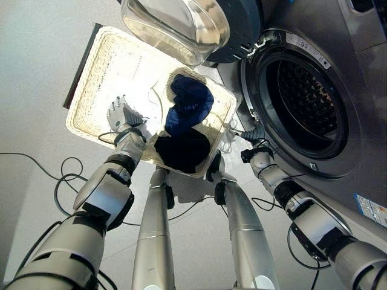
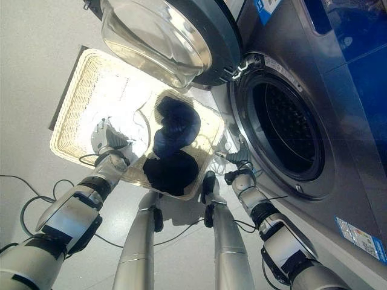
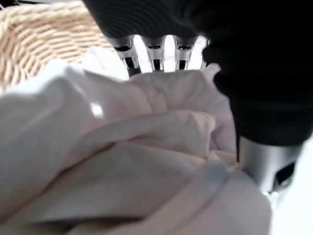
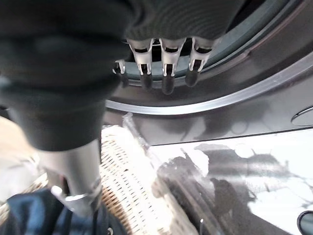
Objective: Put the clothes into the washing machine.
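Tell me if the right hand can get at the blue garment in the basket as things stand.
Probably yes. The right hand hangs empty by the wicker basket corner below the washer opening, and the blue garment lies uncovered on top at that end. The left hand is busy in white cloth.

1. Both eye views look down from the head at the basket (image 1: 97,72) and washer (image 1: 314,109), a little apart.
2. The left wrist view sits very close over white cloth (image 3: 122,161) in the basket.
3. The right wrist view faces the washer's rim past the basket edge.
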